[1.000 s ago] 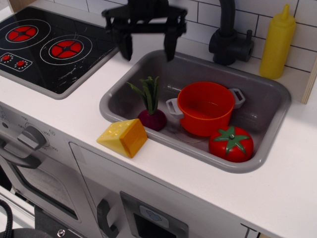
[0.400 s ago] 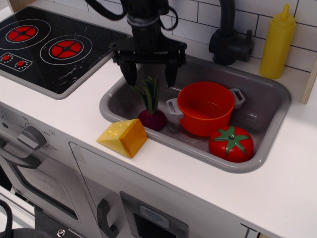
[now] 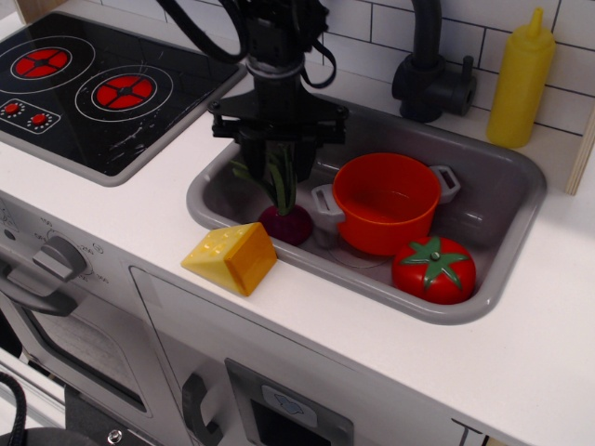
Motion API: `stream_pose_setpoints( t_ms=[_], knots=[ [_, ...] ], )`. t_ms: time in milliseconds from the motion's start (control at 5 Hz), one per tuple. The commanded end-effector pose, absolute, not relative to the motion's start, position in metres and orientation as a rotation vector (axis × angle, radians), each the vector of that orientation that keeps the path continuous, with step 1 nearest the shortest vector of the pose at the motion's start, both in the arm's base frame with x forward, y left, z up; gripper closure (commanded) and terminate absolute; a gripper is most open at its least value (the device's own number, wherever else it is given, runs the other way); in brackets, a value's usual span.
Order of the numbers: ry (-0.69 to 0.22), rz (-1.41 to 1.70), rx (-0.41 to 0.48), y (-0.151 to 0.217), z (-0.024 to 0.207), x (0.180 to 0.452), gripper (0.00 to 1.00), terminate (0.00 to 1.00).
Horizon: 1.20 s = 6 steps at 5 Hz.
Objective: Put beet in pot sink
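The beet (image 3: 285, 225) stands upright in the left part of the grey sink (image 3: 507, 200), its purple bulb on the basin floor and its green leaves pointing up. The orange pot (image 3: 386, 200) with light-grey handles stands in the sink just right of the beet, upright and empty. My black gripper (image 3: 281, 175) hangs straight down over the beet. Its fingers are lowered on either side of the green leaves and stand open, with the leaves between them. The upper leaves are partly hidden by the fingers.
A red tomato (image 3: 434, 269) lies in the sink front right of the pot. A yellow cheese wedge (image 3: 232, 257) sits on the counter at the sink's front left rim. A black faucet (image 3: 428, 74) and yellow bottle (image 3: 521, 79) stand behind the sink. A stove (image 3: 84, 88) is at the left.
My gripper has come down from above the sink's back edge until its fingers flank the beet's leaves. The beet, pot and tomato have not moved.
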<state>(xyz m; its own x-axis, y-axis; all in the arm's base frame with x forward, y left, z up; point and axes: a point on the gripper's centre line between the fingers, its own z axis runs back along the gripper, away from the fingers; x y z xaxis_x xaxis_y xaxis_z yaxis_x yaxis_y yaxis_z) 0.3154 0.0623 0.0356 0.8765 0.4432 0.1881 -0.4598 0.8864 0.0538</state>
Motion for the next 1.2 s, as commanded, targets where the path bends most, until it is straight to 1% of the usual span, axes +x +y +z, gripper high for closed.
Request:
stream_pose_setpoints(
  t_ms=[0, 200, 400, 600, 800, 1000],
  knots=[
    [-0.228, 0.509, 0.146, 0.068, 0.060, 0.319, 1.00, 0.00],
    [-0.196, 0.585, 0.166, 0.071, 0.084, 0.318, 1.00, 0.00],
    [-0.229, 0.633, 0.141, 0.067, 0.116, 0.312, 1.00, 0.00],
    [-0.218, 0.651, 0.064, 0.051, 0.137, 0.316, 1.00, 0.00],
    [-0.233, 0.646, 0.014, 0.028, 0.135, 0.324, 1.00, 0.00],
    [-0.219, 0.652, 0.006, 0.007, 0.123, 0.337, 1.00, 0.00]
  ],
)
